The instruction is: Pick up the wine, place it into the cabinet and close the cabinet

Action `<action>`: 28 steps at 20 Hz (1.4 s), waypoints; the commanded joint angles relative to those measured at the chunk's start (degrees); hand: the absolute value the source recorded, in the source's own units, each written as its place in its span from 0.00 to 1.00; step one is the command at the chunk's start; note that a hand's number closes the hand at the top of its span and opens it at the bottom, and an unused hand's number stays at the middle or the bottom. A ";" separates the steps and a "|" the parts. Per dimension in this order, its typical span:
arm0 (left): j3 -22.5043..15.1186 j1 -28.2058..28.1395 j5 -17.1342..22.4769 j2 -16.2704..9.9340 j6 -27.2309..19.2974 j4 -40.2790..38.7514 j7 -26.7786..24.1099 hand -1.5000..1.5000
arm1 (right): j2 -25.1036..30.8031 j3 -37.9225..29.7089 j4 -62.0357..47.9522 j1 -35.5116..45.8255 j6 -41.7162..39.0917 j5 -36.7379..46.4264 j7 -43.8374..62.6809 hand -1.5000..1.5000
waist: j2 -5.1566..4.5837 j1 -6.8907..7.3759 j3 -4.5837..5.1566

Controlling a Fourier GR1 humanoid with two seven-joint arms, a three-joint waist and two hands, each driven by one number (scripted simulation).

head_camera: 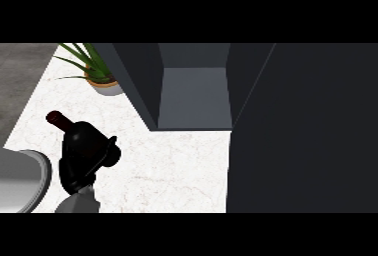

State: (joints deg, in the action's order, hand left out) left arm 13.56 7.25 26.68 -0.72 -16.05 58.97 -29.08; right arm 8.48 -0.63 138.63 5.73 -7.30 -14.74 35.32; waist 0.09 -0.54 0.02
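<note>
1. Clearly the pick-up is the step in hand: the left hand (87, 155) is curled round the wine bottle (57, 119), and the bottle's dark red neck and black shoulder and upper body show, poking out up and to the left past the fingers.

2. The bottle sits over the white marble counter (177, 165), left of the cabinet (193, 97). Whether it rests on the counter or is lifted off it, I cannot tell from this steep angle, since the hand hides part of its body.

3. The cabinet stands open, its grey shelf bare and facing the robot. Its dark door (303, 130) is swung out and fills the right side of the view.

4. The right hand does not show anywhere.

5. By my judgement the task is in its early part: placing and closing are not yet done.

6. The next move calls for carrying the bottle right and forward into the opening, clearing the cabinet's left wall, then setting it upright on the shelf.

7. A potted plant (96, 70) stands near the cabinet's left wall, beyond the bottle, and a grey rounded object (22, 180) lies at the left edge; both are worth avoiding.
</note>
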 commanded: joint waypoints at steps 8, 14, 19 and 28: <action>-3.56 2.09 -3.56 -0.50 4.32 -6.06 -5.64 1.00 | -0.60 -1.28 8.66 -4.54 -0.62 -4.55 1.65 0.00 | 0.02 -0.01 -0.02; -10.94 -2.74 -9.49 -8.00 15.42 -2.68 -6.06 1.00 | -0.67 -0.24 5.30 0.17 1.36 -1.80 2.19 0.00 | 0.22 0.40 0.00; -14.29 -10.65 -10.05 -10.20 22.84 5.64 -8.93 1.00 | -1.46 -0.56 6.01 -4.40 -0.37 -2.32 -0.58 0.00 | 0.17 0.51 -0.06; -13.34 -15.31 -12.47 -10.03 18.72 18.22 -14.02 1.00 | 0.71 -3.36 4.70 -3.22 -2.43 -6.35 -0.56 0.00 | 0.06 0.58 -0.05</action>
State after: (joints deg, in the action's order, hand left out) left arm 0.57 -4.92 14.58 -11.29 2.28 72.16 -40.79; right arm 7.98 -0.70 138.05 4.31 -8.58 -14.43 33.26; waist 0.23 -0.02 -0.02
